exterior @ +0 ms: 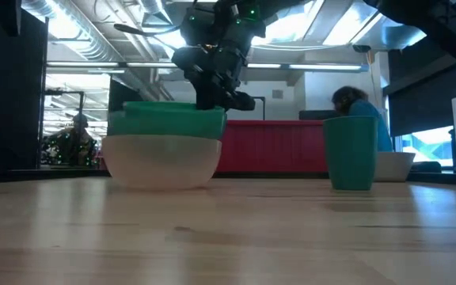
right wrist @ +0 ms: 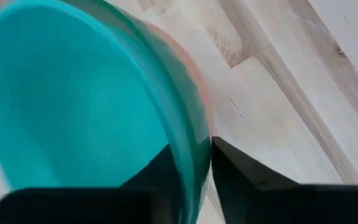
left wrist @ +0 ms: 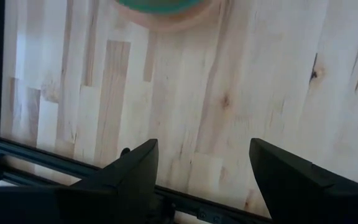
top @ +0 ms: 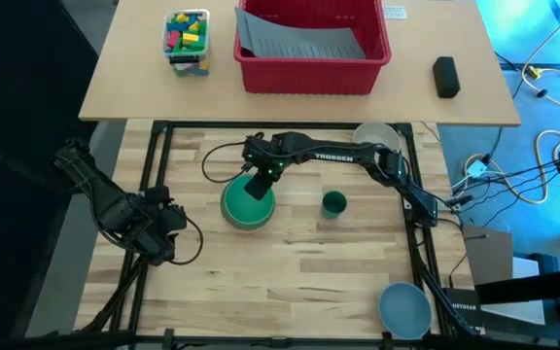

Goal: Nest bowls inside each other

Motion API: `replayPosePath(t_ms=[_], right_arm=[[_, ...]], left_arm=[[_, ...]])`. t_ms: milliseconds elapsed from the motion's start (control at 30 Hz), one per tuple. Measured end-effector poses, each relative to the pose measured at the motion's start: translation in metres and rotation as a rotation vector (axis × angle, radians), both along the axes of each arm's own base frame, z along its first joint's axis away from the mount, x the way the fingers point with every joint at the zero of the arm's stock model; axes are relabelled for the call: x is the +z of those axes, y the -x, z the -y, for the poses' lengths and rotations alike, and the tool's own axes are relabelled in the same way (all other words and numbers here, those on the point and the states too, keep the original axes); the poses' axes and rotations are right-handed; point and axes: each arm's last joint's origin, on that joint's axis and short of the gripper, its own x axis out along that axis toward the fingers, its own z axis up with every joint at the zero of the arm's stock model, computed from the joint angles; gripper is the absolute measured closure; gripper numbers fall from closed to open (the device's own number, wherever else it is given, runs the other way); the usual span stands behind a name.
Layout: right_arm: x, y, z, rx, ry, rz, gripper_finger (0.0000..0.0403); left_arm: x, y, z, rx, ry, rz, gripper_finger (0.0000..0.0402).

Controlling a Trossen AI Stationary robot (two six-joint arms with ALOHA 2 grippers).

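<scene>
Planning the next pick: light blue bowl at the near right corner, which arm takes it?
Right. The light blue bowl lies on the right arm's side; the left gripper waits at the far left, though the right gripper straddles the teal bowl rim.

A robotics lab in an open-plan office: two dark arms are bolted to a black-framed butcher-block table (top: 290, 282), loose cables (top: 542, 83) trail over the blue floor, exposed ducts (exterior: 70, 16) run overhead, and a person (exterior: 362, 107) sits working beyond the bench.
</scene>
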Motion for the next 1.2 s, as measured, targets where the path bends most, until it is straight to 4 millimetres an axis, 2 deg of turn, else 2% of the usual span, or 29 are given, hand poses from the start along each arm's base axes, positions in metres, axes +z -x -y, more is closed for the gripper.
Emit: replayPosePath(t_ms=[100, 633, 833, 1067, 1200], right_arm=[[0.0, 0.0, 0.0, 0.0, 0.003, -0.001, 0.0311], [0.0, 0.0, 0.003, 0.009, 0.094, -0.005, 0.0304], [-0.003, 0.0, 0.001, 0.033, 0.061, 0.002, 0.0333], [-0.02, 0.005, -0.001, 0.05, 0.008, -0.051, 0.0366], [-0.017, 0.003, -0.005, 0.068, -0.004, -0.039, 0.0347]], left_arm=[[0.0, 0.0, 0.0, 0.0, 0.004, 0.004, 0.0167], [0.0, -0.001, 0.001, -0.002, 0.005, 0.006, 0.0167], [0.0, -0.001, 0.001, -0.006, 0.004, 0.005, 0.0167], [0.0, -0.001, 0.001, -0.006, 0.005, 0.005, 0.0167], [0.0, -0.001, 0.001, -0.006, 0.003, 0.006, 0.0167]])
